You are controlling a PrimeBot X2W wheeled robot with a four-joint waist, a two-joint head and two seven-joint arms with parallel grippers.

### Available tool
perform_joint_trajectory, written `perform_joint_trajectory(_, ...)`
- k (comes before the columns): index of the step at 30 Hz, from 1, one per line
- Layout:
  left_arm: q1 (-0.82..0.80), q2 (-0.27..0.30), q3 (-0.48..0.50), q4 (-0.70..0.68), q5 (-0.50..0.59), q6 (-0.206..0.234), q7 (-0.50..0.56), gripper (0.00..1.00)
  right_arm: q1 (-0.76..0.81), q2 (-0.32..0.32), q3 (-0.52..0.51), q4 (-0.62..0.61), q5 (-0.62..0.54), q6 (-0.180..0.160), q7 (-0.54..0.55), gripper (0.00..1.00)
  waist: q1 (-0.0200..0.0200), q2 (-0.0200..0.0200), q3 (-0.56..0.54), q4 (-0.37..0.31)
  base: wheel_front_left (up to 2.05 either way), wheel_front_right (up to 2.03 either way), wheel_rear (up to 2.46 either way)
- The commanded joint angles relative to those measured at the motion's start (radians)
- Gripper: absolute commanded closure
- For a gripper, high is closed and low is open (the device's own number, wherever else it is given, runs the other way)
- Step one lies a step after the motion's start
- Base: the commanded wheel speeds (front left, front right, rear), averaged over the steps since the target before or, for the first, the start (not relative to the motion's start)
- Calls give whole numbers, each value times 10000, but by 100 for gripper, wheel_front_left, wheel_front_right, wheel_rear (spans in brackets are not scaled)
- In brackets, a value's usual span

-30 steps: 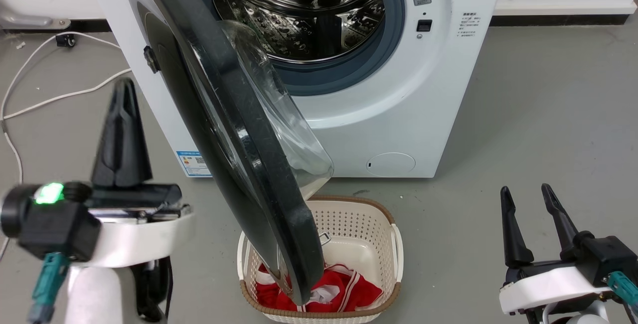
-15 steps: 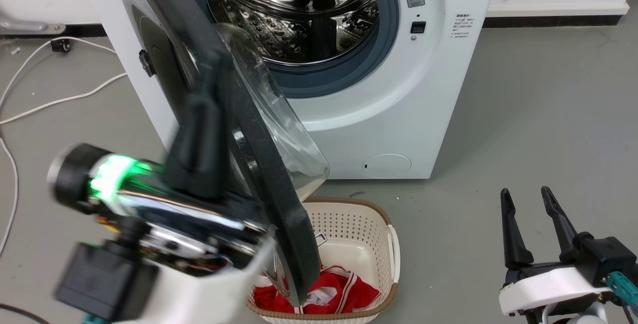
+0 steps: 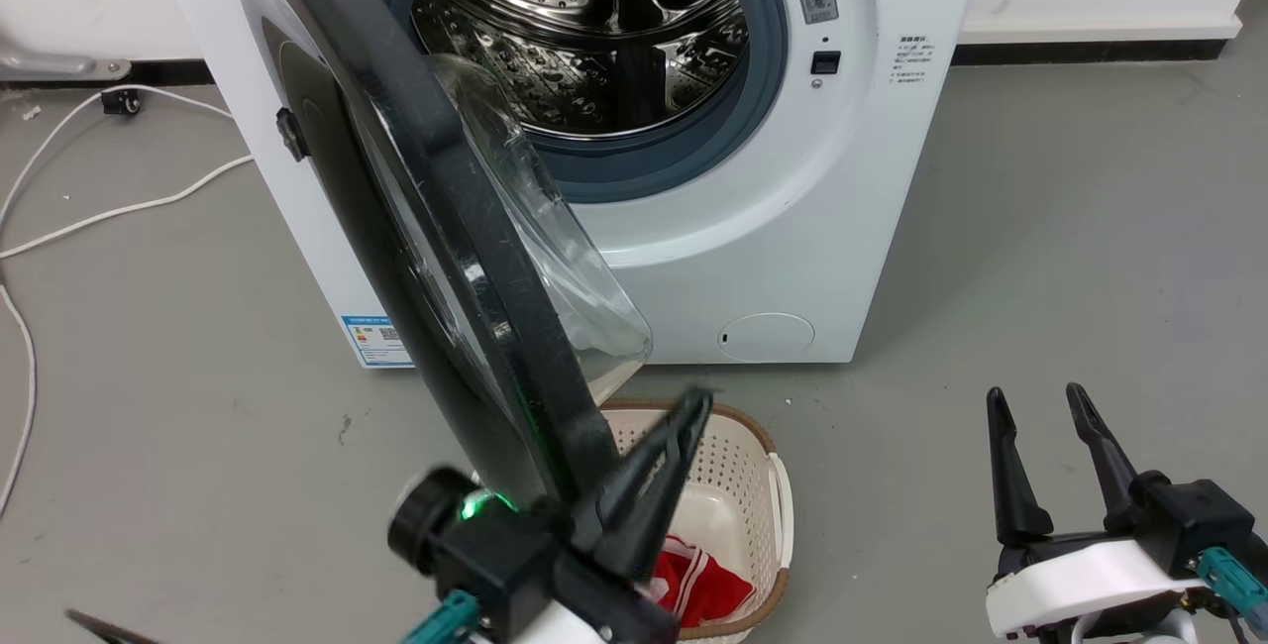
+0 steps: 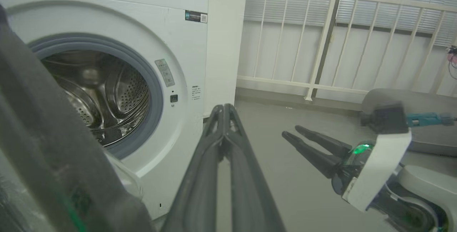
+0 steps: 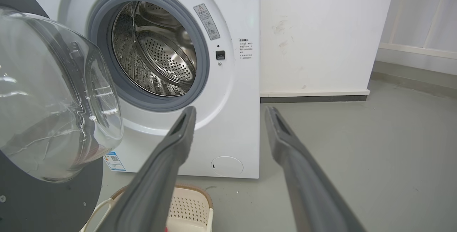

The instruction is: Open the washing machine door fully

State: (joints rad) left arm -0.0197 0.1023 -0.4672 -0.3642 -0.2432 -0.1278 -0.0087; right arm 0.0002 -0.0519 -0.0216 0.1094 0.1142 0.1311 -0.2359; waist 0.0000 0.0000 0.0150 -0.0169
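While half open, washing machine door (image 3: 456,218) over grey floor (image 3: 1070,228).

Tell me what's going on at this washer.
The left end effector, shut, sits at the lower edge of the large round glossy black washing machine door. The door stands partly open from the big white front-loading washing machine, above a cream perforated basket. The right end effector hangs open and empty, apart.
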Motion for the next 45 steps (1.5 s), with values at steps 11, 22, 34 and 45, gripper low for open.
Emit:
perform_joint_trajectory(11, 556, 248, -210, 1485, 433, 497, 263, 100, -21, 31, 156, 144, 129, -7, -9, 0, 0, 0, 112, -9, 0, 0, 0)
perform_joint_trajectory(22, -394, -127, 239, 2731, 350, 1141, -435, 100, -215, 30, 196, 322, 205, -7, 43, 0, 0, 0, 311, -183, 0, 0, 0)
perform_joint_trajectory(34, 101, 40, 480, 2869, 526, 1844, -333, 100, -171, 30, 203, 468, 363, -7, 44, 0, 0, 0, 275, -185, 0, 0, 0)
perform_joint_trajectory(45, 1470, 243, 603, 1639, 466, 2494, -319, 100, 14, 30, 126, 507, 391, -7, 119, 0, 0, 0, 107, 721, 0, 0, 0)
